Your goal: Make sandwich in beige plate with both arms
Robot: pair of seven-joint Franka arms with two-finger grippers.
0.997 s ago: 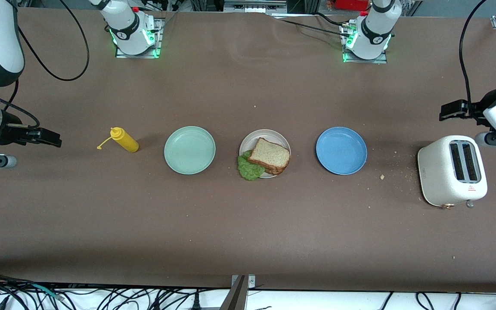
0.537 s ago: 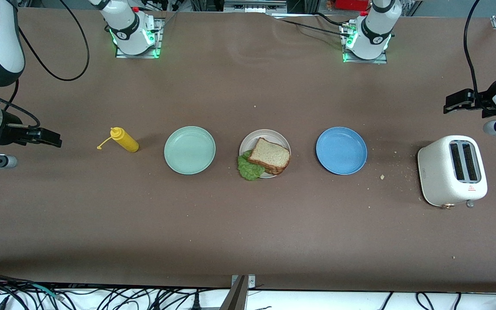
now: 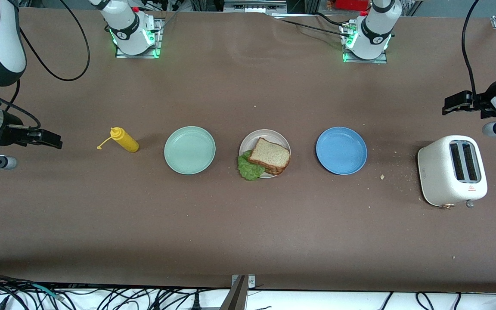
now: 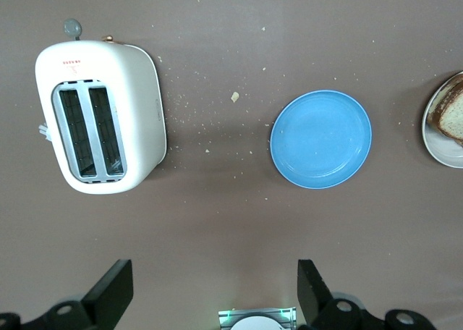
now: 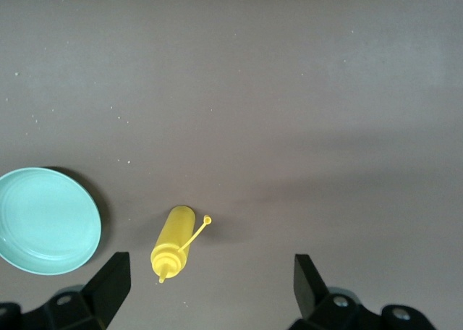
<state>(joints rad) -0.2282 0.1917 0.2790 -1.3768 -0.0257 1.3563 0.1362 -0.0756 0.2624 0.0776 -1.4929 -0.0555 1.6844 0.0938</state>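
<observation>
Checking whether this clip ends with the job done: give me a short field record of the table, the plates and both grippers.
sandwich: two bread slices stacked, lettuce sticking out at the edge toward the right arm's end
beige plate: holds the sandwich, between the other two plates
mint-green plate: bare, toward the right arm's end
blue plate: bare, toward the left arm's end
mustard bottle: standing upright, cap off and tethered
toaster: slots empty, crumbs beside it
left gripper: open, holds nothing, above the table by the toaster
right gripper: open, holds nothing, by the mustard bottle
</observation>
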